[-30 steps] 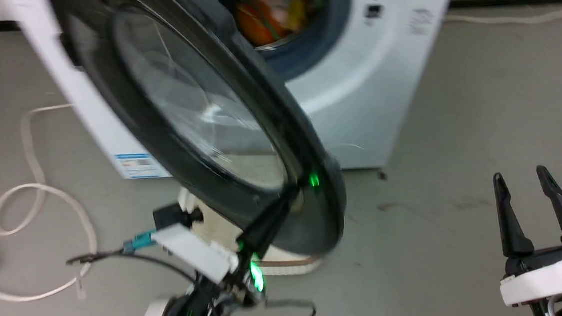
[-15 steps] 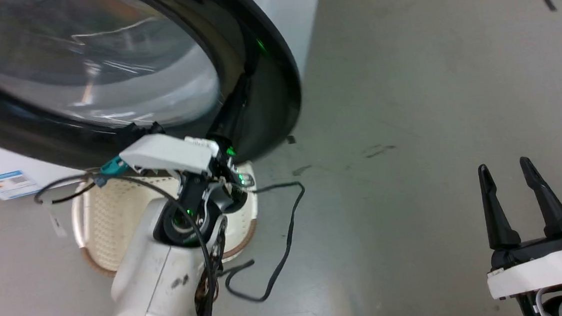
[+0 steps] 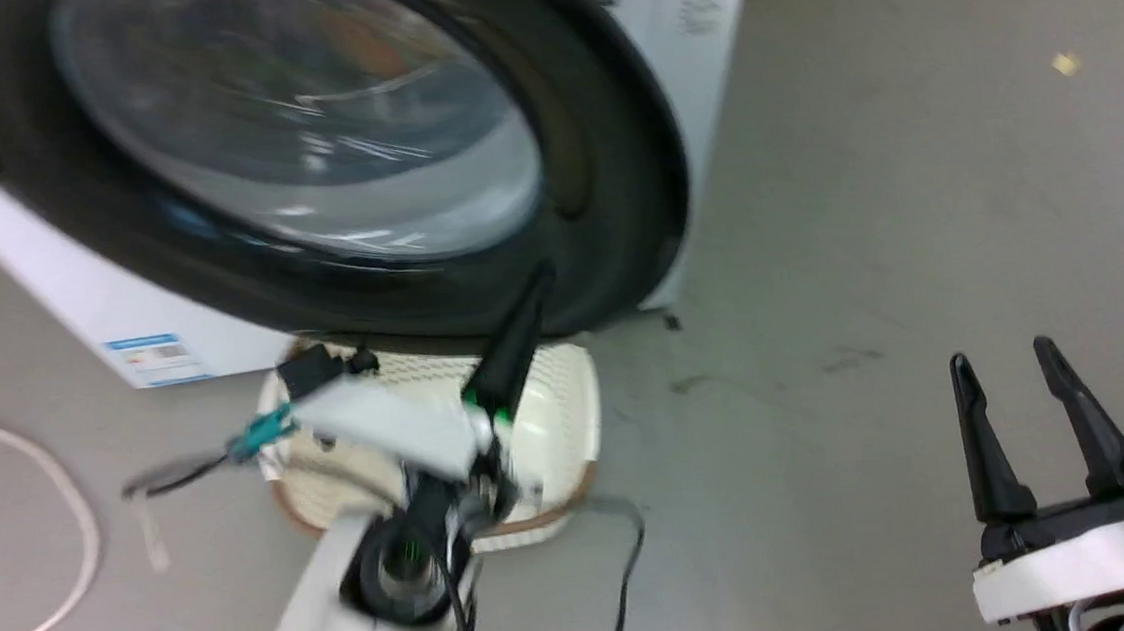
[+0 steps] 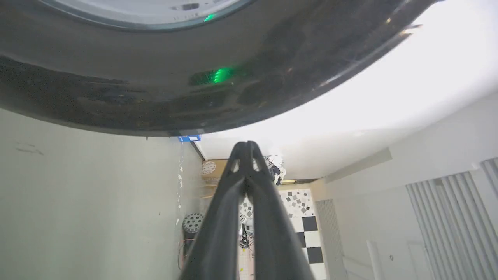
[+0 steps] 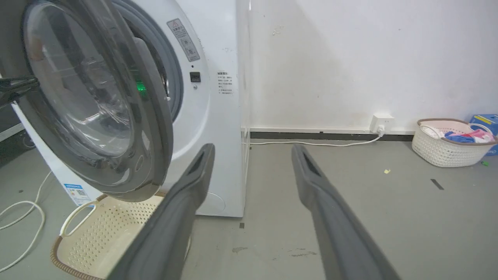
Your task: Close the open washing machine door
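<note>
Swung round toward the front of the washing machine (image 3: 700, 34) since a second ago: the washing machine door (image 3: 308, 145) now covers the drum opening in head view, where clothes in the drum showed before. Head camera has shifted too, so the framing differs.

Head view, left to right:
- White cable (image 3: 56, 516) looped on the floor at 8 o'clock.
- Blue sticker (image 3: 156, 357) low on the white front, just under the door rim.
- Door fills 10 to 12 o'clock, glossy black rim around clear glass.
- Left gripper (image 3: 538, 287) reaches up from 6 o'clock. Half a second ago its fingers lay higher across the rim; now the tips are at the rim's lower edge, about 5 o'clock on the door.
- Left wrist view: the two fingers are pressed together with nothing between them (image 4: 247, 144), right under the dark rim (image 4: 155, 77). Contact with the rim: cannot tell.
- Cream laundry basket (image 3: 551, 427) on the floor under the door, behind that gripper.
- Right gripper (image 3: 1001, 353) at 4 o'clock, fingers spread and empty, well apart from the door, same as before.

Right wrist view: the door (image 5: 85, 97) is not latched. Its free edge stands off the machine front (image 5: 218, 116), with grey gasket (image 5: 171, 77) showing in the gap. Spread fingers (image 5: 253, 147) point at the floor beside the machine. A second basket (image 5: 451, 146) with clothes sits by the wall at 3 o'clock.
</note>
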`<state>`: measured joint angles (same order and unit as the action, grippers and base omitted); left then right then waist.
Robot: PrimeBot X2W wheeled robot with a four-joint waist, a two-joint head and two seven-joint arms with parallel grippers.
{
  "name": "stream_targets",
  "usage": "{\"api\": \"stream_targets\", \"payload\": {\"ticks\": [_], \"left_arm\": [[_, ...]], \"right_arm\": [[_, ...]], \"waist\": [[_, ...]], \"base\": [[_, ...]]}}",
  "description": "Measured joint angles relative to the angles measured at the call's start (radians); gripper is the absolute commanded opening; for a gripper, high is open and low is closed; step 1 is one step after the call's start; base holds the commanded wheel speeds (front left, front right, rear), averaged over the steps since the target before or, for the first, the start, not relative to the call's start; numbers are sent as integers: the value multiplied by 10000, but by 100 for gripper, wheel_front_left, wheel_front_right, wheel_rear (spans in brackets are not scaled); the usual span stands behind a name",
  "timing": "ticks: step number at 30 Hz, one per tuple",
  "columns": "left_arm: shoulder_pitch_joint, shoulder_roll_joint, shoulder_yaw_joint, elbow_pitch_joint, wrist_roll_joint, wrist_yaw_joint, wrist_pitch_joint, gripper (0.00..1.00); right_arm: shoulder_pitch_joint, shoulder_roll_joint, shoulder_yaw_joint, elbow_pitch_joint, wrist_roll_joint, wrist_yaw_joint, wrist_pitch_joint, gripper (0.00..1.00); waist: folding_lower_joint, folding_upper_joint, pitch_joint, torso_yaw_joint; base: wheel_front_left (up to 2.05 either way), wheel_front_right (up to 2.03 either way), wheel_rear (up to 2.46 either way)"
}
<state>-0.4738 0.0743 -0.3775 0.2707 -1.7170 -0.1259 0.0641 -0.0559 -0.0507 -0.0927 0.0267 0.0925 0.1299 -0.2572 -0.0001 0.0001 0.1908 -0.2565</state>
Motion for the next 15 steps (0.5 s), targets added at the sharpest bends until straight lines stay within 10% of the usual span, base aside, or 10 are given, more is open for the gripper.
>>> {"api": "stream_targets", "payload": {"ticks": [3,4,5,6,10,15], "left_arm": [[970,698,-428,-1066,1482,-2,-389,0],[1271,1016,-541,-1348,2104,-2,-757,49],[1523,1342,-614,-1534,2815,-2,-1246,49],[1763,1710,-708,-1645,3651,-2,-1816,100],[2470,2865,-704,-1657,6734,73,-3114,100],[3240,3022,414,-2374,10828,1298,-3208,100]], "right_arm": [[207,2,13,-19,-155,0,0,100],[272,0,29,-19,-163,0,0,100],[328,4,58,-23,-198,0,0,100],[373,0,75,-25,-238,0,0,100],[517,4,180,-25,-259,0,0,100],[737,4,295,-27,-259,0,0,100]], "waist": [[0,0,-332,493],[-1,0,-452,664],[-1,0,-572,828],[-1,0,-695,993],[-1,0,-1182,1566],[-2,-1,-1698,2117]], "base": [[0,0,0],[0,0,0],[0,0,0],[0,0,0],[0,0,0],[0,0,0]]}}
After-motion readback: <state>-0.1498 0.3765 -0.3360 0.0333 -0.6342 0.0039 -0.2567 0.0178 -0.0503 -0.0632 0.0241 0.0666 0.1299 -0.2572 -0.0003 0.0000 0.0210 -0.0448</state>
